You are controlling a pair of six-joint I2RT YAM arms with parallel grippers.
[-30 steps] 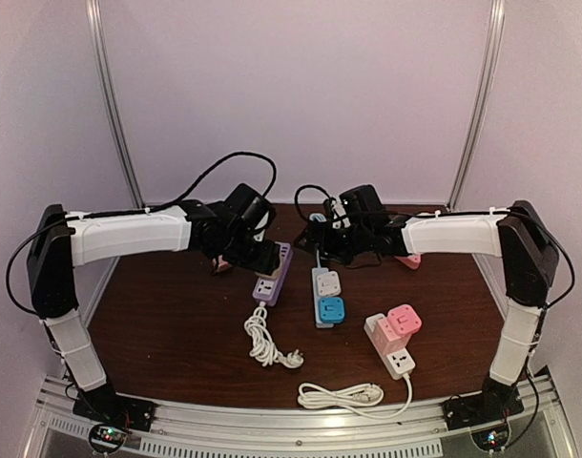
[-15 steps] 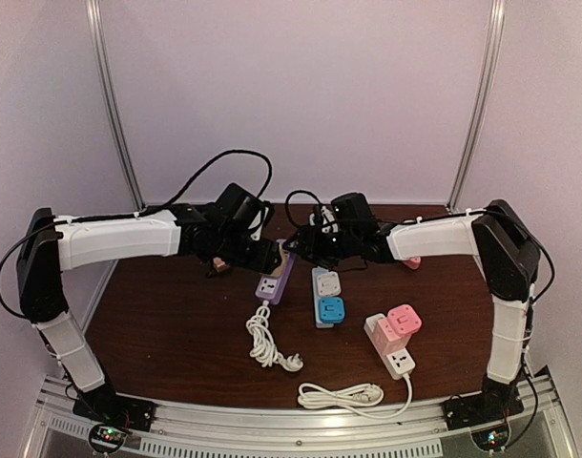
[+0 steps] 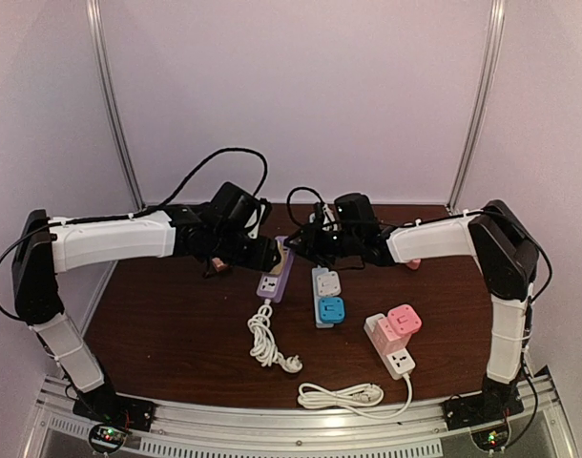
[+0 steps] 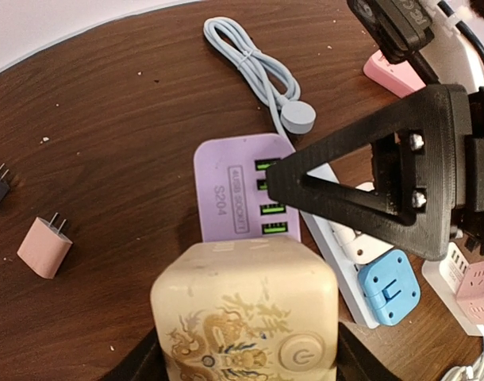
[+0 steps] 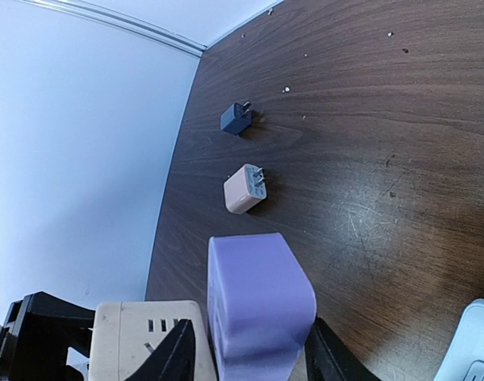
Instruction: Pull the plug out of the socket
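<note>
Clenching cream plug (image 4: pixel 243 313) (gold dragon print, round button): left tool (image 4: pixel 246 353); right tool (image 5: pixel 250 353) open around purple socket (image 5: pixel 258 305).

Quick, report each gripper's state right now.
Left gripper: closed on the cream plug.
Right gripper: part open around the purple strip.

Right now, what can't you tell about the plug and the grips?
How deep the plug sits: left wrist view, its own body covers the socket on the purple strip.
Whether the right gripper touches the strip: right wrist view, bottom edge cuts its fingers off.
Both grips: top view, too small, arms overlap.
</note>
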